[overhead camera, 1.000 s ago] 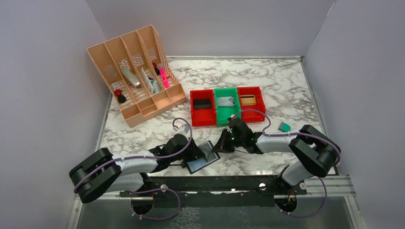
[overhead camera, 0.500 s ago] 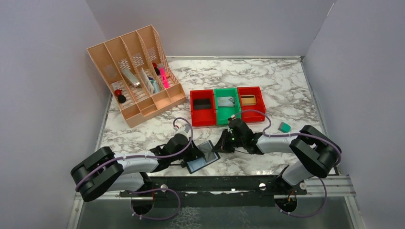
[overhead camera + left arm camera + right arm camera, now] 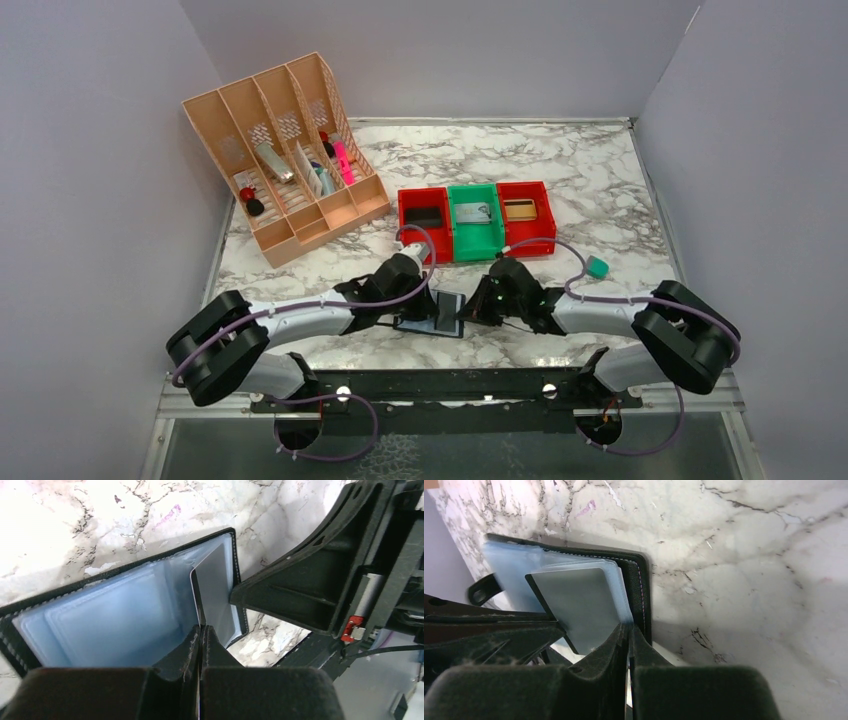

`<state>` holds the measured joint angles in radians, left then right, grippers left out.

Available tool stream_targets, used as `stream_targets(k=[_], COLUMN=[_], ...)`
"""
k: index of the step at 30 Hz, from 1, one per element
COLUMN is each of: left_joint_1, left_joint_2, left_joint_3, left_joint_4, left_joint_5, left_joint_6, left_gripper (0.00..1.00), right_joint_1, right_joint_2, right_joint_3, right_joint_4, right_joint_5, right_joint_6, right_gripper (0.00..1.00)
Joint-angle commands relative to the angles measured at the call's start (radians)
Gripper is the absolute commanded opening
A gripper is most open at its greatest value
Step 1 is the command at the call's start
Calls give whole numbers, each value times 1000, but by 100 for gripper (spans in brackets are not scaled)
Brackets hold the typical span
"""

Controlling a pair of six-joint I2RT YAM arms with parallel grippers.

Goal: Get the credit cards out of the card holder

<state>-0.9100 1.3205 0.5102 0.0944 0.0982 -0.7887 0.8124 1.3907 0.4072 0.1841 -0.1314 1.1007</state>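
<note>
Top: we note the holder (image 3: pixel 447 312) lying open at lower centre of the desk (image 3: pixel 600 190), with the left claw (image 3: pixel 428 300) and right claw (image 3: pixel 470 312) meeting on it.
Left wrist: the left claw is pinched tight on a grey card (image 3: pixel 212 587), which sits in the holder's right-of-frame sleeve.
Right wrist: the right claw is clamped on the holder's edge.

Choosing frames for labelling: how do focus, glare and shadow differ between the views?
Top external: even light, sharp, but the card holder is small in frame. Left wrist: left gripper blurred up close, marble washed out top left. Right wrist: right gripper soft, grey card crisp, dark shadow beside the holder.
</note>
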Motion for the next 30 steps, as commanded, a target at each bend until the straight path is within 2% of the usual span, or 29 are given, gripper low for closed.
stream_targets(k=[1,5,10,16,19,22,24,30], left_joint_1=[-1,3,10,11,10,11,11,10], left_joint_2=[11,-16,-44,-38,-35,-35,-37,-47], left_joint_3=[16,-19,-31,-15,-10,-6,-5,25], left_joint_4=[-116,-135,-139,-130,-126,-130,-135,-230], left_joint_5=[0,-24,-15,-17,-33,-43,-48,-92], left_joint_6=[82,73,88,88,80,76,75,90], left_gripper=[0,0,0,0,0,0,0,0], right_joint_1=[7,7,7,7,7,7,7,7], right_joint_2=[-3,-28,-86,-155,-123,-25,59,167], right_joint_3=[-46,-32,7,24,41,70,110,128], right_joint_4=[-251,-267,-259,-109,-34,22,-22,-201], right_joint_5=[152,166,129,-44,-130,-214,-201,55], right_joint_6=[-14,-27,-121,-258,-288,-317,-303,-242], right_gripper=[10,10,12,17,19,22,20,13])
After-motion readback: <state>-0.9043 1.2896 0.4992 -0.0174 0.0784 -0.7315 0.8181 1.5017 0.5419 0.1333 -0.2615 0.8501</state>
